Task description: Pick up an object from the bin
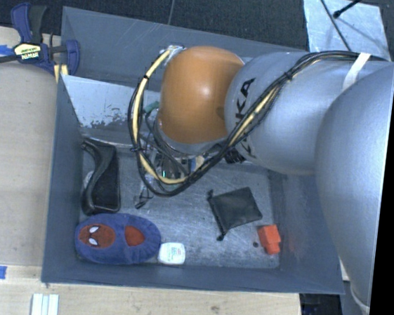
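Note:
My gripper [162, 165] hangs over the bin's upper middle, mostly hidden beneath the arm's orange cover. Just to its left lies a black curved handle-shaped object [104, 178], stretched along the left wall. Below it a blue soft slipper with a red spider face [117, 238] rests at the front left. A small white round piece [172, 253] sits against the slipper's right end. To the right of the gripper lies a flat black square pad with a short stem [235, 207].
A small orange block [269, 239] lies near the front right corner. The big grey arm covers the bin's upper right. Bare floor shows between the slipper and the black pad.

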